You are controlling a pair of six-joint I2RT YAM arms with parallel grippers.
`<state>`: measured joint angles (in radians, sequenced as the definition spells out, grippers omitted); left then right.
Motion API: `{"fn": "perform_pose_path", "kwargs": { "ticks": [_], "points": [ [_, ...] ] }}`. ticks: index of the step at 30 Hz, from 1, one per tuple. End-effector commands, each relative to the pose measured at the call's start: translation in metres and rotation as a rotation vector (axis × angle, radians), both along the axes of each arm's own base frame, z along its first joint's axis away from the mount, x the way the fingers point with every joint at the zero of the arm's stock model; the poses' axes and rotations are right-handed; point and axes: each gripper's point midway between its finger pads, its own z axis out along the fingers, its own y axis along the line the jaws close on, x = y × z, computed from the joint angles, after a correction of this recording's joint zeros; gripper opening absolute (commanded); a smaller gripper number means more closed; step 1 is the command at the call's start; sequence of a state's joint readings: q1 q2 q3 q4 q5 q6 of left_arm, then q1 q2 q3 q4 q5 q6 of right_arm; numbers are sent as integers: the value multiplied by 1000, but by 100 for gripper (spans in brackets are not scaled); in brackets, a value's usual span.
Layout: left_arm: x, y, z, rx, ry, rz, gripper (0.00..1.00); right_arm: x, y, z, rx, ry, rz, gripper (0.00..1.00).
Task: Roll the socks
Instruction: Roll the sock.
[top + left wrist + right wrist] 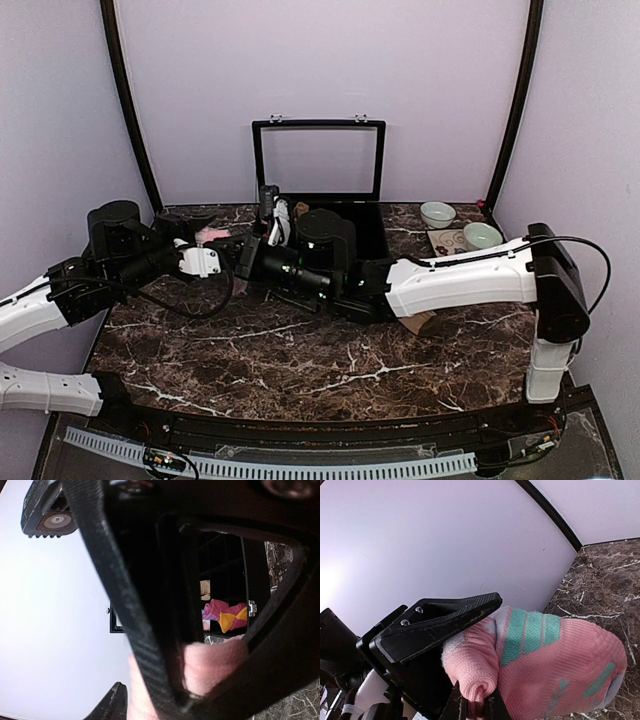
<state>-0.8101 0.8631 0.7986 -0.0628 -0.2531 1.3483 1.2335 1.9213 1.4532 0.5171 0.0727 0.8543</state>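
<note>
The pink sock (555,665) with mint stripes is held up off the marble table at the back left, and shows as a small pink patch (212,235) from above. My right gripper (476,700) (243,262) is shut on a fold at its rolled end. My left gripper (82,605) (226,248) is open around that end. One black finger (435,622) rests along the sock's top, and pink cloth (215,662) fills the space near its lower finger. A tan bit of cloth (420,322) peeks from under my right forearm; the striped sock is otherwise hidden.
A black open case (318,125) stands at the back centre; its compartments hold magenta and orange bundles (227,616). Two pale bowls (437,213) (482,236) sit at the back right. The side wall stands close behind the sock.
</note>
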Motion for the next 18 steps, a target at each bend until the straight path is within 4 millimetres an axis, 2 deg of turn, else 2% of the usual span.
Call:
{"fn": "perform_pose_path", "kwargs": {
  "ticks": [1,2,3,5,7,8,10,12,15,18],
  "points": [
    [-10,-8,12,41,-79,-82,44,13,-9,-34,-33,129,6,0],
    [-13,-8,12,20,-44,-88,44,14,-12,-33,-26,125,5,0],
    [-17,-10,12,1,11,-102,44,14,-14,-29,-17,117,7,5],
    [-33,-15,1,-33,200,-147,44,12,-20,-24,-22,59,18,32],
    [-57,-22,-15,-67,447,-204,40,2,-27,-8,7,-66,57,46],
    [-71,-25,-20,-79,559,-230,33,-5,-32,0,17,-134,78,50],
    [-102,-31,-29,-96,797,-300,23,-20,-43,11,17,-279,117,50],
    [-127,-35,-33,-97,1015,-334,1,-34,-57,11,-23,-417,145,51],
    [-151,-40,-32,-100,1273,-365,0,-55,-81,11,-55,-576,171,52],
    [-156,-46,-25,-142,1385,-384,0,-77,-101,28,-51,-732,187,53]
  ]
}}
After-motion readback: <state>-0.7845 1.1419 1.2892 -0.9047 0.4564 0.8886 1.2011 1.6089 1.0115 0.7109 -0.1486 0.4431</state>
